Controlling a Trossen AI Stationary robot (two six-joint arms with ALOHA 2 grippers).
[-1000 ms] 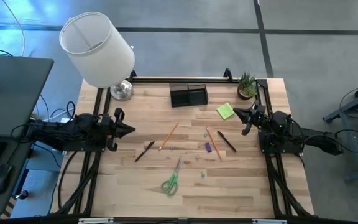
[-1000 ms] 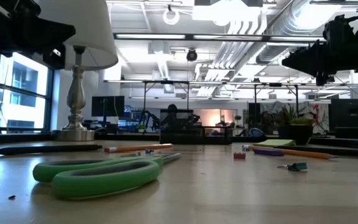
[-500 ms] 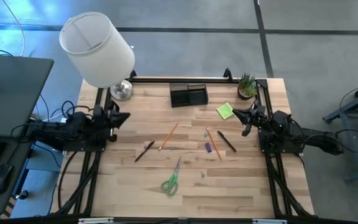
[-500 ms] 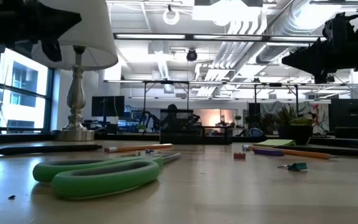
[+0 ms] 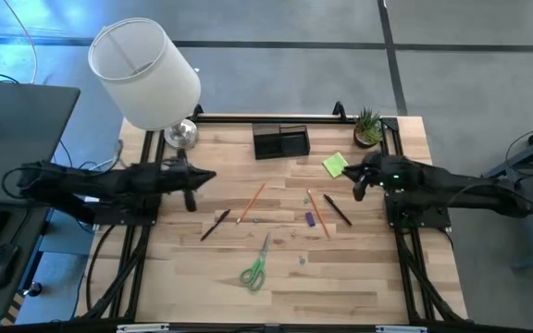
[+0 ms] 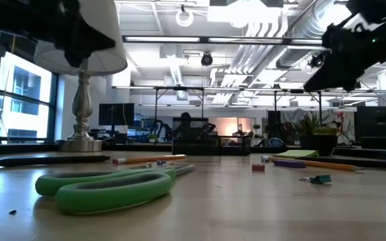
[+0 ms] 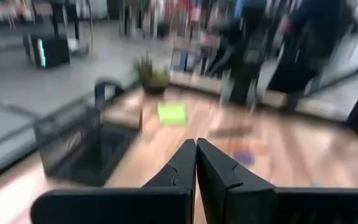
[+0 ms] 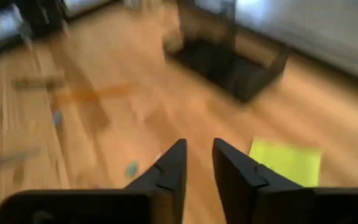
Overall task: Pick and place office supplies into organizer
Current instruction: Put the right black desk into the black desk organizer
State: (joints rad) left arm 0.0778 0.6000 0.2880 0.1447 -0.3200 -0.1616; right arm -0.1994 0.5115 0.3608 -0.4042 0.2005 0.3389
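Hovering above the table's left side, the left gripper has its fingers pressed together and holds nothing. Bare wood lies beneath it, with a dark pen and an orange pencil just ahead of its tips toward the middle. The right gripper hangs over the opposite side, fingers a little apart and empty. The lime-green sticky-note pad lies just beside its tips, and 1 more pencil, a second pen and a purple block lie near it on the near side. The black organizer stands by the far edge, between both grippers, with open wood around it. Green scissors lie well clear of both, toward the front edge.
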